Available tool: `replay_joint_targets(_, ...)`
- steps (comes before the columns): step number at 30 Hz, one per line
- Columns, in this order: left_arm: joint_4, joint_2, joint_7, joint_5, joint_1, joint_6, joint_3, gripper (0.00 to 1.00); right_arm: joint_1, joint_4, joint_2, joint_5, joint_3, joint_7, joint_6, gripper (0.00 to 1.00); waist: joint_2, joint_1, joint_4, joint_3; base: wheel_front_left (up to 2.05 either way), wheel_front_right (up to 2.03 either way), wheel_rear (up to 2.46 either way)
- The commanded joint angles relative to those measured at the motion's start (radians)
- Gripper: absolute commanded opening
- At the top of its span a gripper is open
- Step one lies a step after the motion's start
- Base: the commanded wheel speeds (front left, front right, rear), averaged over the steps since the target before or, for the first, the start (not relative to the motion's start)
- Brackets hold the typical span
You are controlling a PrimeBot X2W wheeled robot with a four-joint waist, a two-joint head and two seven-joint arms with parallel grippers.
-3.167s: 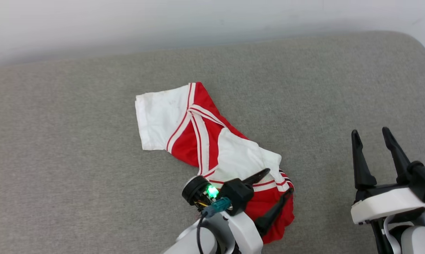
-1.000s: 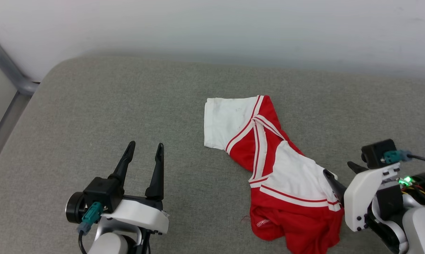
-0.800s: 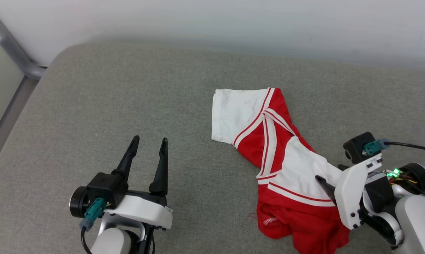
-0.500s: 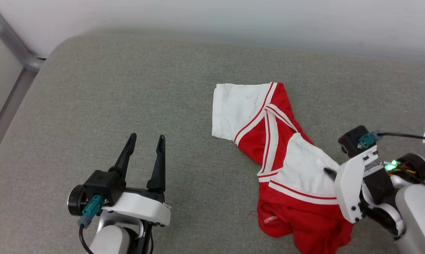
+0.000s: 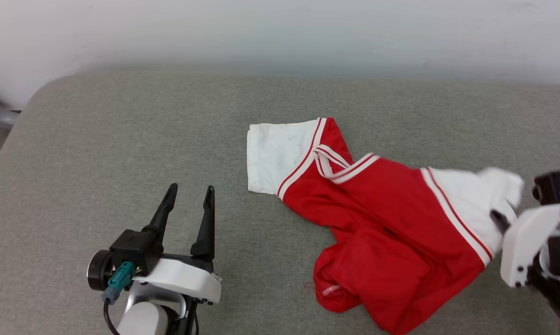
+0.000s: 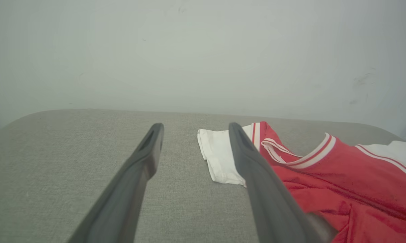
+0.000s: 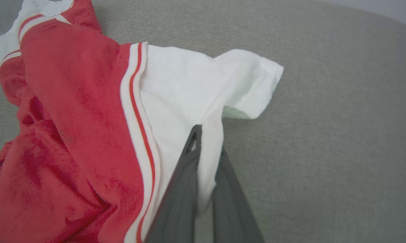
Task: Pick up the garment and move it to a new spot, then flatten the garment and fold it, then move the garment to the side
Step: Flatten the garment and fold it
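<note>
Since half a second ago, the right gripper point(image 7: 208, 141) has dragged one white sleeve point(image 5: 466, 204) out toward the right edge of the grey woven padded surface point(image 5: 122, 139). That sleeve lay folded over the red body before; it is now stretched clear of it, and the red panel is opened out between the two sleeves.

The soft red garment with white short sleeves and red-and-white stripe trim point(image 5: 391, 223) lies right of the pad's middle. Its other white sleeve point(image 5: 275, 156) lies flat near the centre, and the striped collar point(image 5: 340, 165) sits just beside it. The lower red part is bunched and wrinkled toward the near edge. A small white printed marking can be seen on it.

In the right wrist view the right gripper's two dark fingers point(image 7: 189, 168) are pressed nearly together with a fold of the white sleeve pinched between them.

The left gripper point(image 5: 190, 188) hovers over bare pad near the near-left part, well apart from the garment, its jaws spread wide with nothing between them. A pale wall point(image 5: 280, 28) rises behind the far edge.
</note>
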Motion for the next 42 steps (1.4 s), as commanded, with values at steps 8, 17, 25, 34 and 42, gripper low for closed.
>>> replay_joint_targets(8,0.021,-0.001,-0.002,0.003,0.002,-0.01,0.007,1.0,0.189,0.076,0.149,-0.058,-0.213,-0.085,-0.001,0.0,-0.0001,0.0,-0.037,0.002,0.0,0.0,0.0)
replay_joint_targets(17,0.043,-0.003,-0.002,-0.006,0.019,-0.005,0.016,1.0,0.219,0.096,0.252,-0.101,-0.311,-0.309,-0.001,1.0,-0.0001,0.0,-0.051,-0.017,0.0,0.0,0.0)
replay_joint_targets(25,0.066,0.001,-0.001,-0.015,0.047,0.006,0.018,1.0,0.199,0.038,0.288,-0.163,-0.328,-0.584,-0.001,1.0,-0.0001,0.0,-0.047,-0.078,0.0,0.0,0.0)
replay_joint_targets(34,0.064,0.025,0.009,-0.019,0.083,0.025,0.033,1.0,0.275,-0.123,0.3,-0.217,-0.196,-0.653,-0.001,1.0,-0.0001,0.0,-0.043,-0.142,0.0,0.0,0.0)
replay_joint_targets(42,0.06,0.046,0.03,-0.026,0.105,0.027,0.036,1.0,0.354,-0.239,0.3,-0.213,-0.116,-0.611,-0.001,1.0,-0.0001,0.0,-0.053,-0.169,0.0,0.0,0.0)
